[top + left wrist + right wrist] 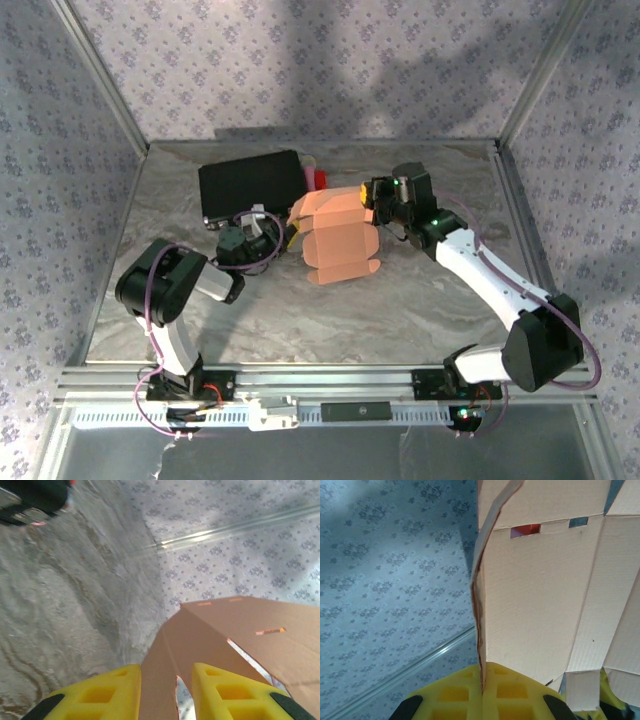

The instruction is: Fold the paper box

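Top external view: nearest the camera, the two arm bases sit on the aluminium rail (330,380) at the near edge of the marbled table (400,310). The left arm (170,290) rises and bends inward. The right arm (490,275) reaches in on a long diagonal from the near right. Both meet at the paper box (338,235), a half-formed tan shape over the far half of the table. Its panels are bent at several angles, and a tabbed edge points toward the near side.

In the left wrist view, the left gripper (166,692) has its yellow fingers (100,697) standing apart, with a creased ridge of the box running up between them. A sliver of gap shows beside the cardboard on one side, so I cannot tell whether the ridge is truly pinched or only straddled. Beyond the fingers the panel widens and carries small cut slots.

In the right wrist view, the right gripper (481,692) has its yellow pads pressed together, with the thin edge of a box panel clamped in the seam. That panel stands upright from the pads, and other panels fold away to the right. A row of slots is cut near its top, and red shows through one of them.

Farther back, a black case (250,185) lies flat on the table beyond the left gripper. A red object (318,178) sits just beside its right end, behind the box. The patterned wall (300,60) closes the scene.
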`<action>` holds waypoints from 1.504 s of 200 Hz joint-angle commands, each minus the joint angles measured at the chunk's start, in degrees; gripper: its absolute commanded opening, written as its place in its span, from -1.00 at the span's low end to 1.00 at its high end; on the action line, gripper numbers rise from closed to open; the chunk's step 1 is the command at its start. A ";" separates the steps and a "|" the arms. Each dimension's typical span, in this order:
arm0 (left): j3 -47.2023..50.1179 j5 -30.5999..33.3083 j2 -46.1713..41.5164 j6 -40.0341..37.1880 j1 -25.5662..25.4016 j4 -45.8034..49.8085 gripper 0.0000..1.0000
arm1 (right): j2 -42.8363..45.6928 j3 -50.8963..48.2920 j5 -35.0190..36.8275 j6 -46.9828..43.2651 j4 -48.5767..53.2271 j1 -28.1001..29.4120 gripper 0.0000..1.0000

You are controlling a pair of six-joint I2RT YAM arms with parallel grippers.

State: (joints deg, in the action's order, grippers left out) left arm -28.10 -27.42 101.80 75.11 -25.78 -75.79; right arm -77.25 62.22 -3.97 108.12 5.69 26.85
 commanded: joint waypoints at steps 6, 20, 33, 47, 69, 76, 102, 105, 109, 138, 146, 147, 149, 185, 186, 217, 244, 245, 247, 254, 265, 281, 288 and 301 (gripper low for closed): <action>-1.48 1.14 -0.57 -0.40 -1.51 -4.88 -0.33 | -0.31 0.71 -1.34 1.94 -2.15 -0.99 -1.00; -1.19 2.16 -1.05 -0.66 -2.02 -4.90 -0.33 | -0.52 0.52 -1.69 2.35 -2.72 -1.24 -1.00; -1.23 2.64 -1.52 -0.74 -2.44 -4.94 -0.31 | -0.68 0.32 -1.91 2.58 -3.03 -1.48 -1.00; -1.80 2.88 -1.95 -0.76 -3.08 -4.53 -0.30 | -0.87 0.05 -2.05 2.77 -3.64 -1.61 -1.00; -2.24 4.02 -1.77 -1.17 -4.44 -4.37 -0.26 | -1.20 -0.34 -2.45 3.37 -4.39 -1.61 -1.00; -2.06 4.72 -1.80 -1.59 -4.78 -4.66 -0.24 | -1.23 -0.42 -2.40 3.42 -4.39 -1.62 -1.00; -1.90 6.49 -2.17 -3.13 -6.07 -3.49 -0.21 | -1.23 -0.88 -2.27 3.42 -4.54 -1.62 -1.00; -2.01 6.59 -2.14 -3.32 -6.12 -3.22 -0.21 | -1.23 -0.99 -2.28 3.42 -4.59 -1.54 -1.00; -2.04 6.77 -2.13 -3.52 -6.25 -2.87 -0.21 | -1.23 -1.05 -2.29 3.45 -4.66 -1.45 -1.00; -1.70 8.73 -2.22 -4.86 -6.65 -0.66 -0.20 | -1.58 -1.74 -2.19 3.71 -5.52 -0.84 -1.00; -1.48 9.23 -2.28 -5.29 -6.70 -0.16 -0.20 | -1.67 -1.83 -2.12 3.68 -5.59 -0.62 -1.00; -1.46 9.32 -2.30 -5.35 -6.72 -0.07 -0.20 | -1.67 -1.88 -2.07 3.73 -5.60 -0.59 -1.00; -1.37 9.49 -2.35 -5.49 -6.73 0.07 -0.20 | -1.67 -1.91 -2.02 3.71 -5.60 -0.51 -1.00; -1.61 11.73 -4.74 -9.23 -7.68 7.26 -0.20 | -2.12 -3.09 -1.61 4.27 -7.05 0.61 -1.00; -1.61 11.71 -4.80 -9.30 -7.69 7.42 -0.20 | -2.16 -3.12 -1.63 4.33 -7.17 0.59 -1.00; -2.46 11.53 -5.25 -10.77 -7.71 10.11 -0.19 | -2.90 -3.85 -1.61 5.36 -8.60 1.41 -1.00; -3.05 12.12 -5.12 -11.92 -7.74 12.38 -0.23 | -3.23 -3.98 -1.57 5.62 -8.93 1.96 -1.00; -3.03 12.17 -5.12 -11.96 -7.72 12.40 -0.24 | -3.24 -3.96 -1.57 5.57 -8.94 1.97 -1.00; -3.04 12.27 -5.12 -11.97 -7.71 12.46 -0.25 | -3.25 -3.95 -1.57 5.65 -8.94 2.04 -1.00; -2.91 12.47 -5.12 -12.08 -7.73 12.71 -0.29 | -3.24 -4.08 -1.59 5.62 -9.08 2.04 -1.00; -2.82 12.74 -5.18 -12.12 -7.72 12.96 -0.38 | -3.19 -4.07 -1.59 5.62 -9.07 2.14 -1.00; -2.86 12.90 -5.59 -12.35 -7.85 13.80 -0.51 | -3.11 -4.21 -1.40 5.53 -8.99 2.15 -1.00; -2.84 12.92 -5.85 -12.53 -7.92 14.08 -0.53 | -3.17 -4.29 -1.34 5.45 -8.86 2.14 -1.00; -2.84 13.07 -6.62 -12.86 -8.12 15.00 -0.57 | -3.25 -4.30 -1.18 5.19 -8.64 2.24 -1.00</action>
State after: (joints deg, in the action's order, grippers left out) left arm -29.69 -15.00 97.54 64.07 -33.19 -62.26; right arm -80.38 58.57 -5.76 112.33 -1.98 28.56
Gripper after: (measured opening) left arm 0.228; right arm 0.056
